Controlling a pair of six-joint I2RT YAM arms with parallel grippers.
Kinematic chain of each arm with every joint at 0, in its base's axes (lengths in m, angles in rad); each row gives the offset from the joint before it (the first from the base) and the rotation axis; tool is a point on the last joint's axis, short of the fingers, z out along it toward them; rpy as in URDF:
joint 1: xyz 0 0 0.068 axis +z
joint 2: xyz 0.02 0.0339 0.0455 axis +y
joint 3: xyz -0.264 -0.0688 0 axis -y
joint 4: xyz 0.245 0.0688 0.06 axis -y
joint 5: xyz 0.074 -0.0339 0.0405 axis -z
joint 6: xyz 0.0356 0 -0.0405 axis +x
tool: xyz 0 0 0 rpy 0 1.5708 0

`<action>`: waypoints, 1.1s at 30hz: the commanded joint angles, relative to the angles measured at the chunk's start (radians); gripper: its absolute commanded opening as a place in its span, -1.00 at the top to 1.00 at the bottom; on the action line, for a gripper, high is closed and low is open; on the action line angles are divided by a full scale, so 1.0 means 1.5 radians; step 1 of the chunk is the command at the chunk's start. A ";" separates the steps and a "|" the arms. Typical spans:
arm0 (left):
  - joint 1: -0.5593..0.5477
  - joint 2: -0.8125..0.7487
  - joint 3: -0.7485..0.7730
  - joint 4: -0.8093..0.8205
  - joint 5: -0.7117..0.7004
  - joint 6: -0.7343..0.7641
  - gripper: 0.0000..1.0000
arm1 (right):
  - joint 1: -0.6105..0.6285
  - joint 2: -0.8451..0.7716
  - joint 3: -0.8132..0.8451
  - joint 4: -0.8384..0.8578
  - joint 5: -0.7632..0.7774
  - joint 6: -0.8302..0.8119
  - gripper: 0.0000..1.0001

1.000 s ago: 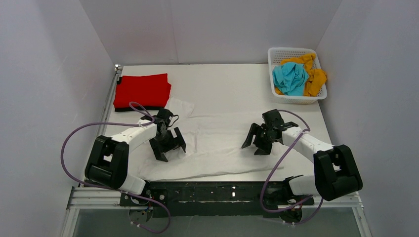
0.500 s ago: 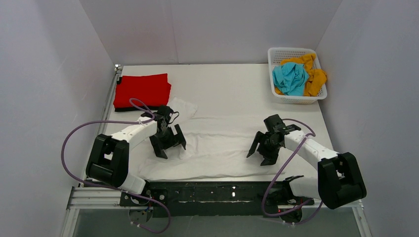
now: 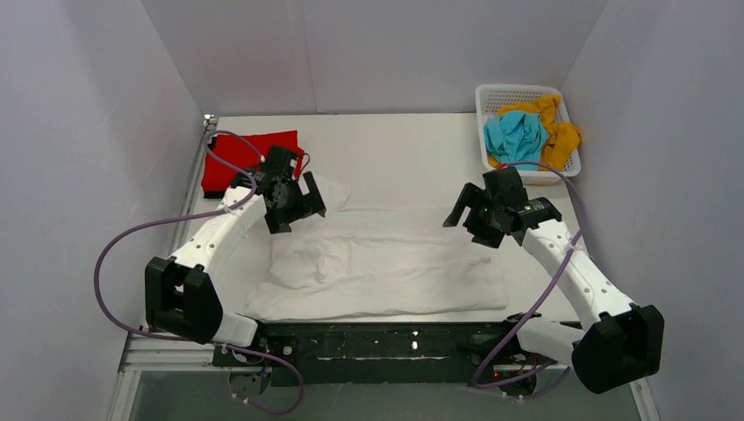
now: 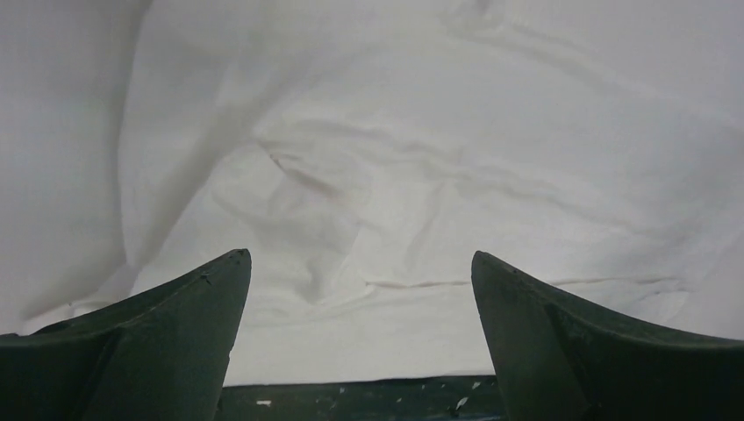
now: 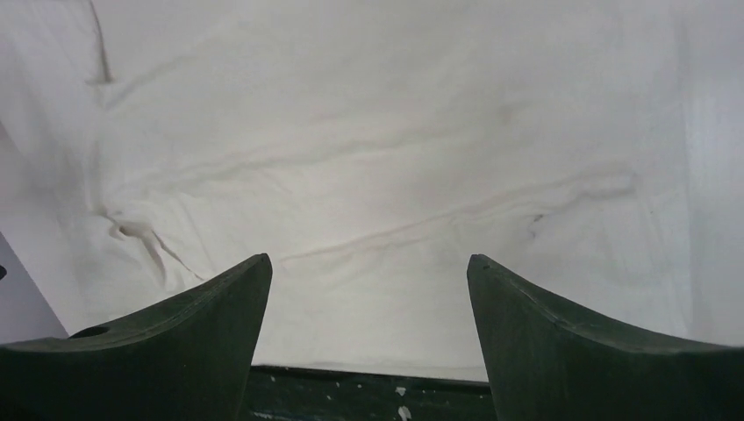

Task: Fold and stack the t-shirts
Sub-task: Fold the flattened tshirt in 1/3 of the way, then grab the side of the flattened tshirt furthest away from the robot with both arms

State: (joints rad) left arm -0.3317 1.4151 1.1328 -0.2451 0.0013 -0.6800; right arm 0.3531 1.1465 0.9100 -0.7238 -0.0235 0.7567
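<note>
White tabletop point(image 3: 412, 145), closed in by pale walls on three sides.

Left gripper point(image 3: 294, 209): jaws spread wide, nothing between them, poised over the far-left part of the white t-shirt point(image 3: 386, 263). In its wrist view, the two dark fingers point(image 4: 175, 342) frame only rumpled white cloth.

Right gripper point(image 3: 474, 225): also agape and empty, over the shirt's far-right edge. Its fingers point(image 5: 579, 342) frame smoother cloth with a few long creases.

The white t-shirt is spread on the near half of the table, long axis running left to right, and its near edge lies along the front of the table. One sleeve point(image 3: 329, 189) pokes out at the far-left end, toward the back. The cloth is bunched into a ridge left of centre and flatter to the right.

Beyond the sleeve, the red t-shirt point(image 3: 232, 162) lies folded at the far-left corner, partly covered by the left arm.

In the far-right corner, well apart from the rest, a white lattice basket point(image 3: 526, 178) holds the teal-blue t-shirt point(image 3: 516, 136) and the mustard-orange t-shirt point(image 3: 561, 140), both crumpled.
</note>
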 commanded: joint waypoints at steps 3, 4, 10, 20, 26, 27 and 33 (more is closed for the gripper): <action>0.077 0.143 0.156 -0.006 -0.009 0.073 -0.96 | -0.056 -0.037 0.046 0.025 0.099 -0.008 -0.81; 0.087 0.183 0.194 0.000 -0.002 0.086 -0.97 | -0.067 -0.042 0.042 0.037 0.091 -0.009 -0.81; 0.116 0.414 0.469 -0.037 0.079 0.218 -0.96 | -0.099 -0.057 0.019 0.067 0.060 -0.035 -0.82; 0.116 0.577 0.628 -0.028 0.129 0.367 -0.97 | -0.115 -0.057 -0.013 0.056 0.076 -0.058 -0.80; 0.116 0.634 0.672 -0.027 0.156 0.404 -0.62 | -0.117 -0.052 -0.024 0.055 0.070 -0.062 -0.78; 0.116 0.646 0.688 -0.034 0.148 0.401 -0.56 | -0.118 -0.050 -0.027 0.056 0.068 -0.062 -0.77; 0.116 0.687 0.730 -0.067 0.075 0.403 -0.44 | -0.119 -0.047 -0.028 0.051 0.059 -0.062 -0.74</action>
State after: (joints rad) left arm -0.1566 2.4378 2.2002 -0.2237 0.1722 -0.1009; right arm 0.1825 1.0801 0.8688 -0.6559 0.0708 0.6765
